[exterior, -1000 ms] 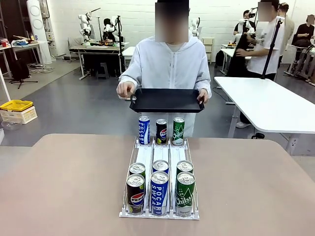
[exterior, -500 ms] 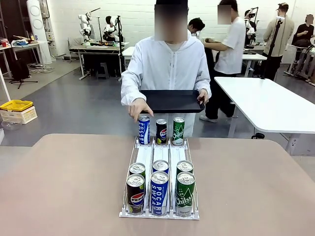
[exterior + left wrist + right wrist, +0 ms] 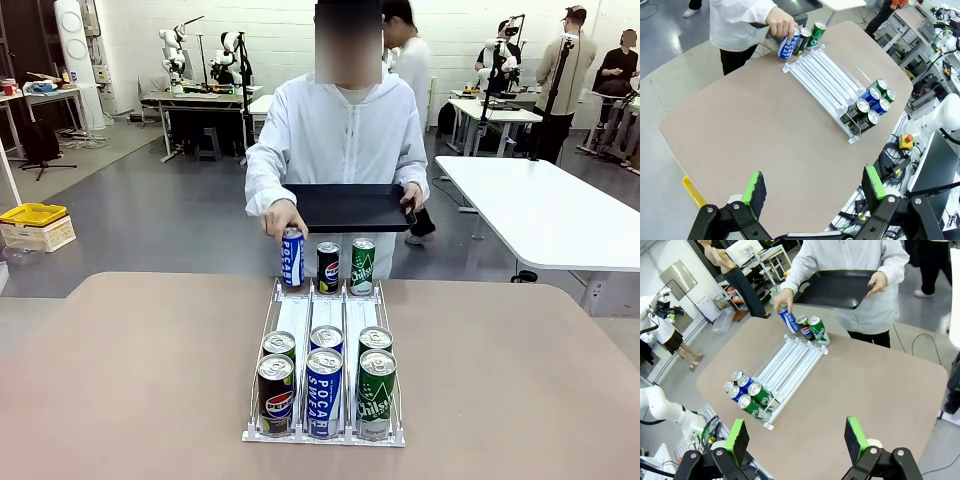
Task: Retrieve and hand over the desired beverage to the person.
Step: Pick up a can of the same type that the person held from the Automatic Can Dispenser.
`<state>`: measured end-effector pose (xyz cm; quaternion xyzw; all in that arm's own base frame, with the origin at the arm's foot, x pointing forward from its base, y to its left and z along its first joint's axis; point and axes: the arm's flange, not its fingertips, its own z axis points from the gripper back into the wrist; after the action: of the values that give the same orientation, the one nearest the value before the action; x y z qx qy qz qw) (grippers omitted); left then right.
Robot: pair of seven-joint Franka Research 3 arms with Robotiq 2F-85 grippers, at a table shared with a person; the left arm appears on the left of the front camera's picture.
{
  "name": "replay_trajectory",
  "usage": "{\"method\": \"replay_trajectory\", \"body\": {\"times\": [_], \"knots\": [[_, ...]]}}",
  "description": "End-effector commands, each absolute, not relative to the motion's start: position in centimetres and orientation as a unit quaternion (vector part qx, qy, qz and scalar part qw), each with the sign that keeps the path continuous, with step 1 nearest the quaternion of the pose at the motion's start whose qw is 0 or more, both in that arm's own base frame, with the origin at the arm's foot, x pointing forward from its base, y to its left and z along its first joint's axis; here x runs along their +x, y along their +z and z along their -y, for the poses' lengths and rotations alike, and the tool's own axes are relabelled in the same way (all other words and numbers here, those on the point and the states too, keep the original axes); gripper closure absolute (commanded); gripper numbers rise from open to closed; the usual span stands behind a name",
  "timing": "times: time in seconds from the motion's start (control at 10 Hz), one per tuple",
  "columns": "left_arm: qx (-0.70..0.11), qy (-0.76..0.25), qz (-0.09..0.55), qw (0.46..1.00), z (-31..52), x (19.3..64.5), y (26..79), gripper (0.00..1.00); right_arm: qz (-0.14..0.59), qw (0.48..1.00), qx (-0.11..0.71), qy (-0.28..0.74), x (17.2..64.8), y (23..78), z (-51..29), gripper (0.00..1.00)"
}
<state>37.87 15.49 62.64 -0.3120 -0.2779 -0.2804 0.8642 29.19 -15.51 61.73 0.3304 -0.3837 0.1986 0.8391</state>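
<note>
Person [image 3: 335,140] stands beyond far end of can rack [image 3: 327,318], black tray [image 3: 350,205] in one hand. Other hand [image 3: 281,220] grips far blue can [image 3: 292,258] at rack's far left corner, likely marking choice. Matching front blue can [image 3: 323,392] sits in middle lane at rack's near end, neighbours tight on both sides. Left claw [image 3: 814,187] spread, empty, high over desk [image 3: 740,125]. Right claw [image 3: 796,439] likewise spread, empty. Advice: descend square over front blue can, pinch near top rim, lift straight up clear of rack rails before carrying to tray.
</note>
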Motion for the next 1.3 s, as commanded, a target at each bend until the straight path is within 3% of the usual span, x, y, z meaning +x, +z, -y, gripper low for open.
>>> {"method": "replay_trajectory", "body": {"times": [0.0,1.2], "knots": [[-0.318,-0.291,0.286,0.856,-15.65,37.97,62.73,0.00,0.393,0.829,0.342,0.205,29.52,62.08,15.55,0.00],[-0.318,-0.291,0.286,0.856,-15.65,37.97,62.73,0.00,0.393,0.829,0.342,0.205,29.52,62.08,15.55,0.00]]}}
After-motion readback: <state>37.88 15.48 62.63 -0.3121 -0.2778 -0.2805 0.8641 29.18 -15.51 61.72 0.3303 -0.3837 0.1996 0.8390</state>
